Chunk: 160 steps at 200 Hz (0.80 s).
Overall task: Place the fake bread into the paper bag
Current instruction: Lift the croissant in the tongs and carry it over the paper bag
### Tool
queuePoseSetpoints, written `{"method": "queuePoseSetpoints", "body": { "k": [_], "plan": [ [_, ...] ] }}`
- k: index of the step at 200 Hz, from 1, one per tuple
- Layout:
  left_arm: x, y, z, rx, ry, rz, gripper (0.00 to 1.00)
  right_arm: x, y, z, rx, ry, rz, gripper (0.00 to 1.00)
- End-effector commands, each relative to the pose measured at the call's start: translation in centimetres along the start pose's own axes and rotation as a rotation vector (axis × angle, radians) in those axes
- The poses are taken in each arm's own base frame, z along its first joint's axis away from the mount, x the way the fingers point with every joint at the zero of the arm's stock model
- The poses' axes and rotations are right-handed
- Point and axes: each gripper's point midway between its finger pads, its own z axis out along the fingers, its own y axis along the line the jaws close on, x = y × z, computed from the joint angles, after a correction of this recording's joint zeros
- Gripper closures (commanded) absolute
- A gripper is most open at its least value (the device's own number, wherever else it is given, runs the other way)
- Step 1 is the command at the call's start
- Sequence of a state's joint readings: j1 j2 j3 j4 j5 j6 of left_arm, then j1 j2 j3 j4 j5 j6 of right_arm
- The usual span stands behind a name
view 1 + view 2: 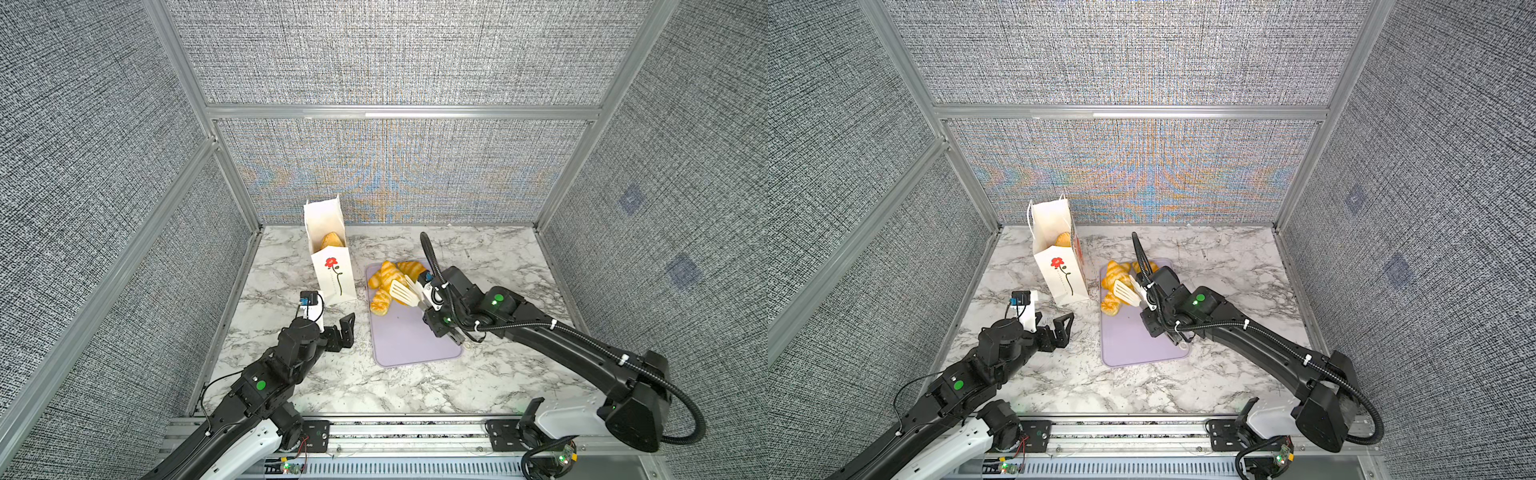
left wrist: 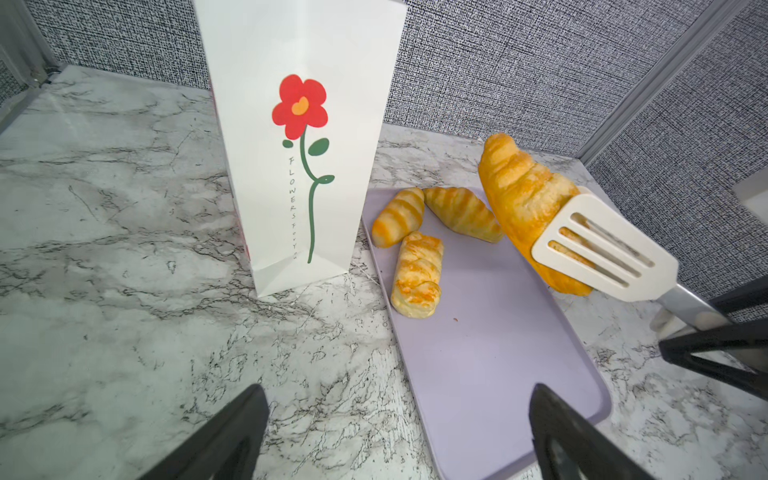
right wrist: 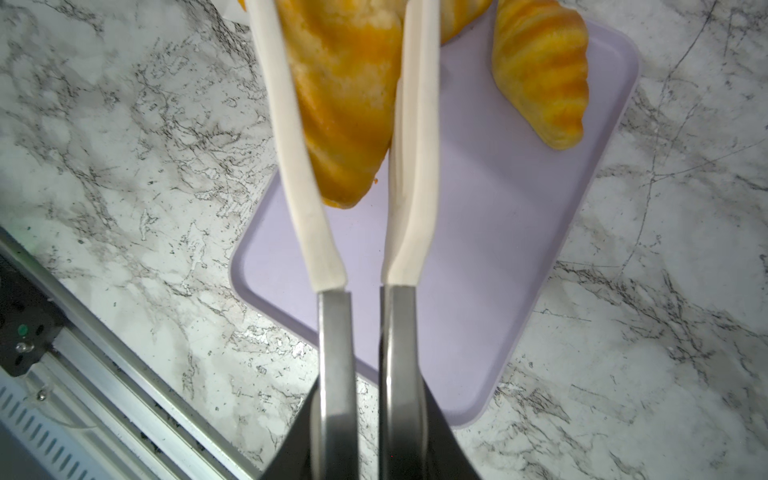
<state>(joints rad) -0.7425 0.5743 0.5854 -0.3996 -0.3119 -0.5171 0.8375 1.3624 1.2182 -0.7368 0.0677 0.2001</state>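
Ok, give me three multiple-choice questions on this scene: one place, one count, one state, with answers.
1. Where does the paper bag stand relative to the lilac tray? A) on it B) left of it in both top views, on the marble table C) behind it, against the wall
2. How many pastries lie loose on the tray? A) one B) three C) five
3. How do the jaws of the left gripper stand? A) open, empty B) shut on a pastry C) shut on the bag's handle
Answers: 1 B, the bag stands upright beside the tray; 2 B, three lie there, while a fourth, a croissant, sits pinched in the tongs that the right gripper holds; 3 A, they stand wide apart with nothing between.
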Motion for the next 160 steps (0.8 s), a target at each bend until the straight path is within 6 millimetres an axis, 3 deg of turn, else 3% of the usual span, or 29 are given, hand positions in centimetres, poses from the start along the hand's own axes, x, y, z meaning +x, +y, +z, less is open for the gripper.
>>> {"method": "queuePoseSetpoints", "body": {
  "k": [1,94,160],
  "plan": [
    [-0.3,1.0,-0.2,-0.054,-0.013,-0.014,0.01,-1.4,1.2,-0.5,-0.052,-0.034,-0.002,0.73],
    [-0.6,2.1,-0.5,-0.110,-0.026,-0.035,0.00,-7.6,6.4,-2.4,-0.166,-0.163,-0.092,0.74],
    [-1.0,2.8,-1.4,-0.132,-0.049,-0.045,0.00,-10.3,9.9,-2.8,-0.233,-0.212,-0.152,0.74]
  ]
}}
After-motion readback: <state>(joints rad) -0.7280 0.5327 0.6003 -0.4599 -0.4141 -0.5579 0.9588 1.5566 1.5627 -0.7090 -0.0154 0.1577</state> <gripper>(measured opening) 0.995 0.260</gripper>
